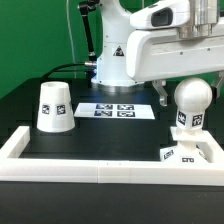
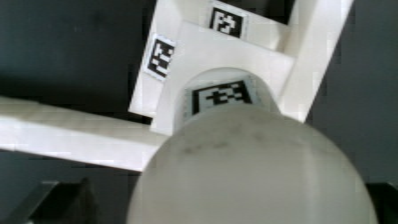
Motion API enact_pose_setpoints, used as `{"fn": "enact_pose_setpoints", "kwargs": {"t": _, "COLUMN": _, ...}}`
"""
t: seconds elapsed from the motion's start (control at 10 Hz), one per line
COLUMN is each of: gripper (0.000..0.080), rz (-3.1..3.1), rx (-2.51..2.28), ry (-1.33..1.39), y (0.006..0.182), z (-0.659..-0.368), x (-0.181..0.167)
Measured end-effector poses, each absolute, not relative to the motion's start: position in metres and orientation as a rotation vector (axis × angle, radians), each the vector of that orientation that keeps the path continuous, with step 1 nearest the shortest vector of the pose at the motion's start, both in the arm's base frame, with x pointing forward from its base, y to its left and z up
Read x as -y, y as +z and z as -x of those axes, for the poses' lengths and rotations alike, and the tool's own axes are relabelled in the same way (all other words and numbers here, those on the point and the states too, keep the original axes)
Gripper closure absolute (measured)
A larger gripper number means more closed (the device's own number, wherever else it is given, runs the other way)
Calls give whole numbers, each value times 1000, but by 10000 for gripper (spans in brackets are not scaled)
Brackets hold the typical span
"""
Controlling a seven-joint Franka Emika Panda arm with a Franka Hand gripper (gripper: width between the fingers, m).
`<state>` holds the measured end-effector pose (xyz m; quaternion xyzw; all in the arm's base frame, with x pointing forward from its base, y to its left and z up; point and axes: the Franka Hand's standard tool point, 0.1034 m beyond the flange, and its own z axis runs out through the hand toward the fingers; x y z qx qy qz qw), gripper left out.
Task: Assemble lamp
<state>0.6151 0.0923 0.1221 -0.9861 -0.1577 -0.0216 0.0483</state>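
Note:
The round white bulb [image 1: 190,98] stands upright on the flat angular base [image 1: 197,152] at the exterior view's right, by the tray's front corner. My gripper [image 1: 189,92] is low around the bulb. One dark finger [image 1: 163,95] shows to its left with a small gap; the other finger shows to its right. In the wrist view the bulb [image 2: 231,165] fills the space between the jaws, a dark finger [image 2: 63,200] stands apart from it, and the tagged base [image 2: 222,45] lies beyond. The tapered shade [image 1: 55,105] stands apart at the left.
The marker board [image 1: 118,110] lies at the middle back. A white raised wall [image 1: 100,170] borders the work area in front and at both sides; it also shows in the wrist view [image 2: 54,120]. The big white robot pedestal [image 1: 118,55] stands behind.

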Motion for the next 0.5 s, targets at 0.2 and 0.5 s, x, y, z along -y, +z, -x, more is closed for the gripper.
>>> {"fn": "enact_pose_setpoints", "kwargs": {"t": 0.2, "gripper": 101, "rz": 2970, "rx": 677, "ry": -37, "y": 120, "z": -612, "x": -93}}
{"fn": "enact_pose_setpoints", "kwargs": {"t": 0.5, "gripper": 101, "rz": 2889, "rx": 1000, "ry": -5, "y": 119, "z": -610, "x": -96}}
